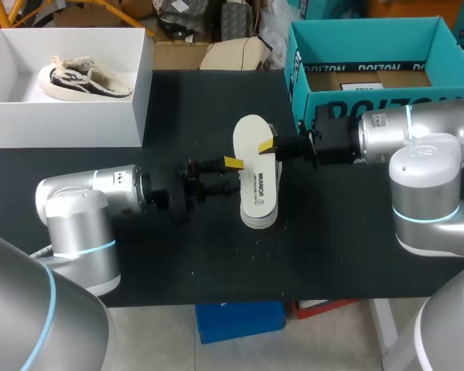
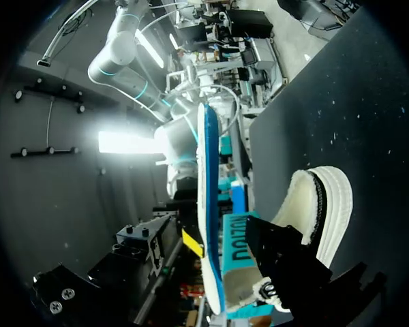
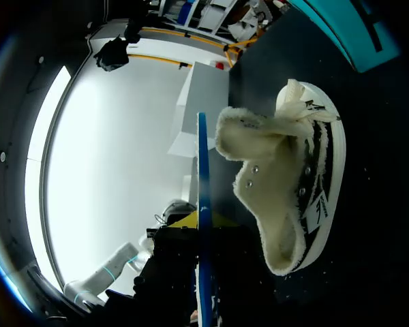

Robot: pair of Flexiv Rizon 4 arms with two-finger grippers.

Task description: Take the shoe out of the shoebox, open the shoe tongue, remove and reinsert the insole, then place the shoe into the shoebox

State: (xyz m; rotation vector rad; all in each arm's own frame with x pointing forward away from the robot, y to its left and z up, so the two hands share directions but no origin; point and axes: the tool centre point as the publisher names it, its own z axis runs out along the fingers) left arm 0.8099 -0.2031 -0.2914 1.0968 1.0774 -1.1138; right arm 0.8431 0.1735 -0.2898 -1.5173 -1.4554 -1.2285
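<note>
**A:** Head view first: where was the insole (image 1: 257, 166)?

**B:** Up off the black table (image 1: 139, 232), lying level between the two arms near the middle, with its white printed face up. Both wrist views caught it edge-on, the blue underside turned toward the table.

**A:** Who had hold of it?

**B:** The right gripper (image 1: 269, 149), on the side of the teal shoebox (image 1: 298, 73). It was pinched thin on the insole's right edge. One yellow tip lay on the top face, and the other finger was below it, out of sight from above.

**A:** And the left gripper (image 1: 233, 175)?

**B:** Its fingers were spread wide, straddling the opposite edge. In the left wrist view one yellow tip (image 2: 191, 242) sat against the insole's face. The other finger stood off with a gap showing, so that claw gripped nothing.

**A:** The shoe (image 3: 293, 177)?

**B:** It was on the table right under the insole, resting on its sole. The fleecy lining was flopped open and the side had black and white stripes. From above the insole hid nearly all of it.

**A:** Anything else?

**B:** The white shoebox (image 1: 135, 93) sat at the far left corner with another shoe (image 1: 81, 79) inside, well apart from both grippers.
</note>
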